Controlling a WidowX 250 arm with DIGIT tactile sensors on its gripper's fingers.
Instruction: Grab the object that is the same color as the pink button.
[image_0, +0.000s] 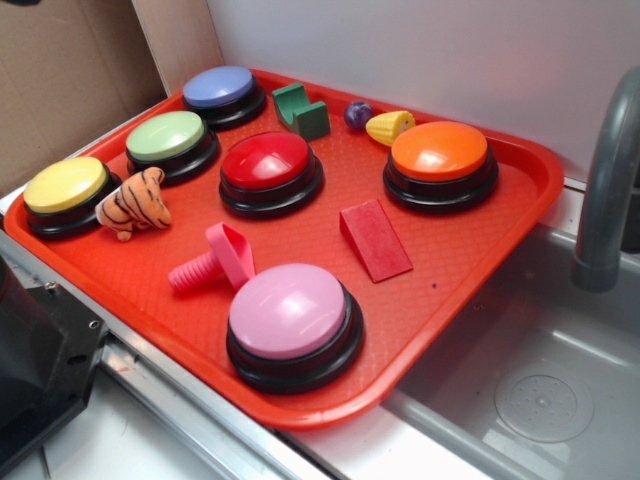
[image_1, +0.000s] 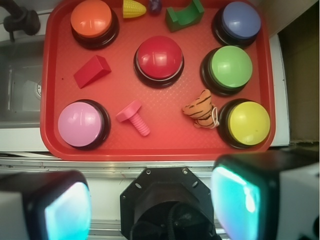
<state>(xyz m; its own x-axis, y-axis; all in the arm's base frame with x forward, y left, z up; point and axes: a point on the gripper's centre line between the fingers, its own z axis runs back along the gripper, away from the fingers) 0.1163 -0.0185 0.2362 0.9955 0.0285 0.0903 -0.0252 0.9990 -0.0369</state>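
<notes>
I count six round buttons on the red tray (image_0: 520, 175): the pink button (image_0: 288, 311), a red button (image_0: 266, 161), an orange button (image_0: 439, 150), a green button (image_0: 165, 136), a blue button (image_0: 218, 87) and a yellow button (image_0: 65, 184). One pink toy bolt (image_0: 213, 258). One dark red wedge (image_0: 374, 239). One green block (image_0: 301, 110). One toy tiger (image_0: 135, 203). One corn cob (image_0: 389, 126). One purple ball (image_0: 358, 114).
</notes>
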